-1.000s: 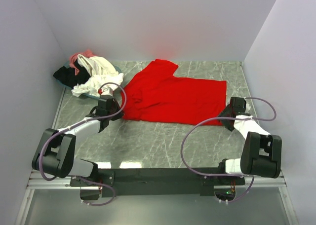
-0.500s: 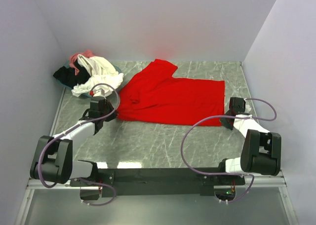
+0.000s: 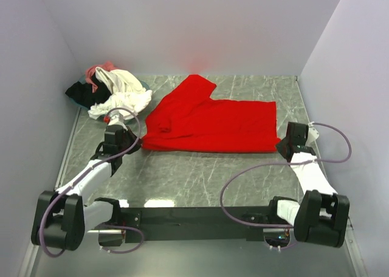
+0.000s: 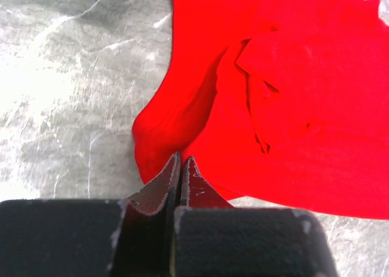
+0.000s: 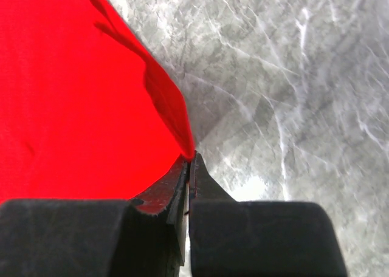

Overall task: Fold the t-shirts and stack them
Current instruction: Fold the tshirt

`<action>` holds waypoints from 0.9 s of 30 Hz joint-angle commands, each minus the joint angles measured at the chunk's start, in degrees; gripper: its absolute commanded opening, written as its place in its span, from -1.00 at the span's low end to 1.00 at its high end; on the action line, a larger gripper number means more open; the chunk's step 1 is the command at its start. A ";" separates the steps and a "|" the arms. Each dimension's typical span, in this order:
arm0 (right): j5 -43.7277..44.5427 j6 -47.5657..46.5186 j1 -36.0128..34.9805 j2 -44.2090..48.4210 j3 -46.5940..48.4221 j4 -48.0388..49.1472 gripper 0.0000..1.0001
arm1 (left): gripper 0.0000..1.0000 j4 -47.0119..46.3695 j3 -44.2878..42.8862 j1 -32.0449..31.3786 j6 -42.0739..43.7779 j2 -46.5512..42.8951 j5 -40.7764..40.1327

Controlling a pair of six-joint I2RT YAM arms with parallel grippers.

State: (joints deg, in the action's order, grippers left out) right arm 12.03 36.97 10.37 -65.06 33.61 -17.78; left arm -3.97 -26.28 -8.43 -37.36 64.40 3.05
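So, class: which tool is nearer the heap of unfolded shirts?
Left. The left tool sits just in front of the heap; the right tool grips the opposite corner of the red t-shirt.

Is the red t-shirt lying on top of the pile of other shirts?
No, the red t-shirt lies spread on the table, beside the pile of other shirts.

Left hand [image 4: 180, 167] seemingly pinches an edge of the red t-shirt [image 4: 285, 95] on grey table [image 4: 73, 76].
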 commanded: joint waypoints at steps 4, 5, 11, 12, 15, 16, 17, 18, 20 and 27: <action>1.69 3.63 0.44 8.36 -2.66 -3.31 -1.00 | -0.89 2.38 2.02 0.69 -1.66 -5.16 -2.52; 1.24 3.55 0.35 9.24 -2.84 -3.49 -0.96 | -0.66 2.91 2.20 0.69 -1.66 -5.60 -2.61; 2.91 1.71 0.26 14.95 -0.74 -7.79 0.03 | 0.11 7.64 4.04 0.69 -3.41 -15.68 -6.03; 2.82 0.66 0.00 16.35 0.57 -8.23 0.10 | 0.16 8.09 4.31 0.69 -3.59 -17.19 -6.56; 3.26 -2.06 -2.44 19.08 2.95 -8.85 0.16 | 0.23 7.93 4.49 0.60 -4.03 -21.07 -6.57; 3.17 -2.69 -3.50 19.79 3.22 -7.72 0.16 | 0.23 7.49 4.40 0.60 -4.29 -20.98 -6.13; 3.09 -3.56 -5.34 20.58 3.22 -6.84 0.17 | 0.23 6.96 3.96 0.60 -4.38 -19.77 -5.60; 3.08 -3.92 -8.75 21.72 3.05 -5.78 0.17 | 0.22 5.48 3.70 0.52 -4.47 -18.45 -4.29; 3.61 -4.19 -13.69 21.99 2.70 -2.53 0.22 | 0.21 4.32 2.47 -0.01 -4.73 -13.55 -3.49; 4.93 -2.70 -28.64 7.51 3.75 4.15 0.22 | 0.23 -1.13 -6.57 -12.31 -5.18 1.06 -8.85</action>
State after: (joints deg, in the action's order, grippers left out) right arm 15.29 34.41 -14.31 -51.07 35.29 -18.35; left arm 0.16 -26.17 -16.56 -41.89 61.67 -3.09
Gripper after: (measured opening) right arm 0.611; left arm 0.613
